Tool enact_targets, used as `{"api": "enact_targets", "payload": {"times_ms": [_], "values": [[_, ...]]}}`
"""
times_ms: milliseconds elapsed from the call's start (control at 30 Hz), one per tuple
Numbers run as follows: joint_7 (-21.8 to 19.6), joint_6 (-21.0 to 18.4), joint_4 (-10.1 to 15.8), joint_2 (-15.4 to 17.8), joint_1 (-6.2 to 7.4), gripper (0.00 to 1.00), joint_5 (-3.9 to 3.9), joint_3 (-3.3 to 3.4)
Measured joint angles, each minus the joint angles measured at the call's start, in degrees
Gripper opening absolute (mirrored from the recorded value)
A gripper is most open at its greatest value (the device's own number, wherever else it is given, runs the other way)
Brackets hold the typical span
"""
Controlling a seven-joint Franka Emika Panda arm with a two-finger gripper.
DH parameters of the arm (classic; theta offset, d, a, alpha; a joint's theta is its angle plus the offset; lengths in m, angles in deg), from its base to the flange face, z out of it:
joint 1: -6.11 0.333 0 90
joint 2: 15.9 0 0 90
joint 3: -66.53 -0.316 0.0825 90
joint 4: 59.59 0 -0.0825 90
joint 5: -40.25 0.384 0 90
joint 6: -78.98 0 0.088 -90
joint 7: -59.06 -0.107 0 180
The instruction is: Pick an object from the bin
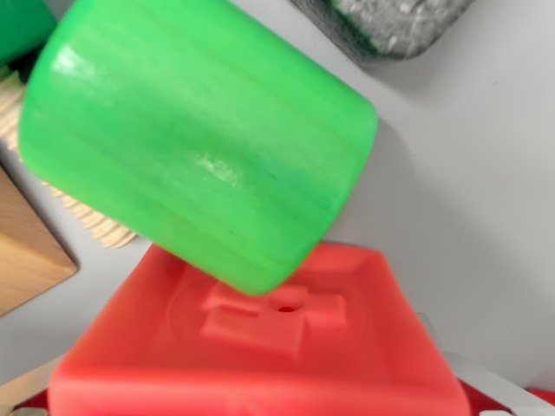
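One large green cylinder fills most of my wrist view, lying tilted with its long side running from upper left down to lower right, and its lower edge overlaps the top of a red block that takes up the bottom of the frame. I see a raised cross-like shape with a small hole moulded into the red block's upper face. I cannot tell whether the cylinder rests on the block or hangs above it. My fingers show at the bottom corners of my picture, so I can say that the gripper is clenched on the red block.

At the wrist view's left edge I see a plain wooden block, and just beside it a pale ribbed wooden piece pokes out from under the cylinder. Another bit of green sits at the upper left corner. At the top right a grey, rough-textured object is cut off by the frame. The open room I have is the pale bin floor on the right, a wide bare stretch between the cylinder, the grey object and the red block
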State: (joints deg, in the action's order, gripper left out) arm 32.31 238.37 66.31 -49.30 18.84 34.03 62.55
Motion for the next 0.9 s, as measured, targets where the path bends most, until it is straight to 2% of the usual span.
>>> {"api": "enact_targets", "payload": {"times_ms": [567,900], "values": [[0.4,-4.4,1.7,6.1,-0.79,0.00,0.47,-0.98],[1.0,-8.5,2.5,11.1,-1.25,0.00,1.50,-1.71]]}}
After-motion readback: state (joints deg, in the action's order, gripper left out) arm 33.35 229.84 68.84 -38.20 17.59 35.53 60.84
